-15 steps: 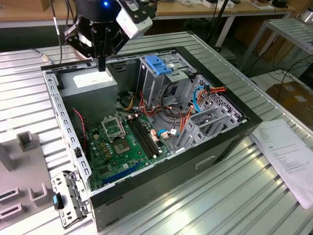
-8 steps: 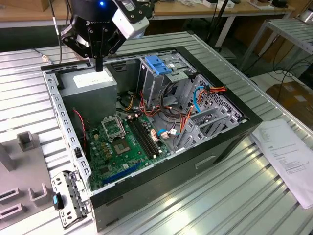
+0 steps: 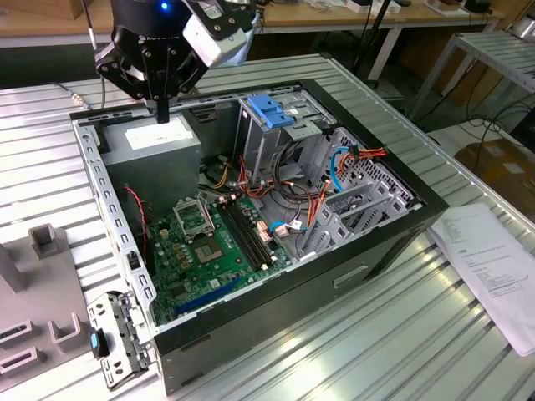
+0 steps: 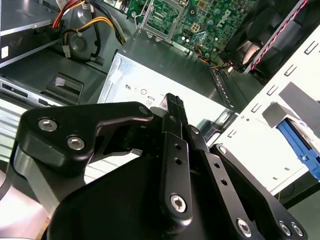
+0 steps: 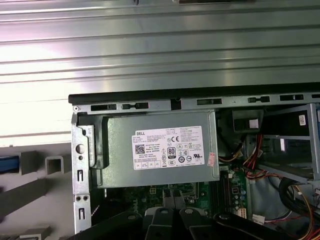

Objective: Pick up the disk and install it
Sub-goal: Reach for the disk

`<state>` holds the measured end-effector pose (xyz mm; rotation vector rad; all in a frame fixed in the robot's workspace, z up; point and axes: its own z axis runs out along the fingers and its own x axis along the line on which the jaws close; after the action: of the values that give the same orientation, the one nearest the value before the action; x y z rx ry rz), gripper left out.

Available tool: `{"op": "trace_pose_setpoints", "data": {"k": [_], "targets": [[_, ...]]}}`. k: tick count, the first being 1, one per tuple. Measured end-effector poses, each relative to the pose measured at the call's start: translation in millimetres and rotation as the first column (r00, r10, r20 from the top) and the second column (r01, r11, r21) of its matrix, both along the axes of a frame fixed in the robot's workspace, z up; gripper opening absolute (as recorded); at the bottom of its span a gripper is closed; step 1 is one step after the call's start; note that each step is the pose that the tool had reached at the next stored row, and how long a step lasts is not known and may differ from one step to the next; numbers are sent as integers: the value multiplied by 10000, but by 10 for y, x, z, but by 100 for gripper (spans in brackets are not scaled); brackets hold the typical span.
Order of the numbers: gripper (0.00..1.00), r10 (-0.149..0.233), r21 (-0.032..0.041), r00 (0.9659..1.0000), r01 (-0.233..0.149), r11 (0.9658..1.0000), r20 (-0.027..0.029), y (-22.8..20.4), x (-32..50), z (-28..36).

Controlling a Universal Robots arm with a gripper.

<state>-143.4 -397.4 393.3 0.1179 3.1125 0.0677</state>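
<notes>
The disk is in the grey fixture, at the second wrist view's right edge. My gripper (image 3: pixel 163 115) hangs shut, its black fingers pressed together with nothing between them, just above the back corner of the open computer case (image 3: pixel 368 251). Its tip hovers over the large grey power-supply box (image 3: pixel 159 146) with a white sticker. In the second wrist view the gripper (image 4: pixel 173 100) points down at that box (image 4: pixel 145 85). The first wrist view has the power-supply box (image 5: pixel 160 150) directly below. The metal drive cage (image 3: pixel 267 142) with its blue latch (image 3: pixel 272 111) stands inside the case, toward the exterior view's right of the gripper.
A green motherboard (image 3: pixel 209 242) and loose coloured cables (image 3: pixel 334 167) lie in the case. A grey fixture (image 3: pixel 33 284) and a metal bracket (image 3: pixel 117 338) with a blue knob sit at the exterior view's left. A paper sheet (image 3: pixel 493 267) lies at its right on the slatted table (image 3: pixel 376 351).
</notes>
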Motion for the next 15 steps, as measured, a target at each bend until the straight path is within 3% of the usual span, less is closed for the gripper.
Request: {"op": "trace_pose_setpoints", "data": {"k": [15], "targets": [[11, -1, 0, 10000, 1, 10000, 0, 5, -117, 0]]}}
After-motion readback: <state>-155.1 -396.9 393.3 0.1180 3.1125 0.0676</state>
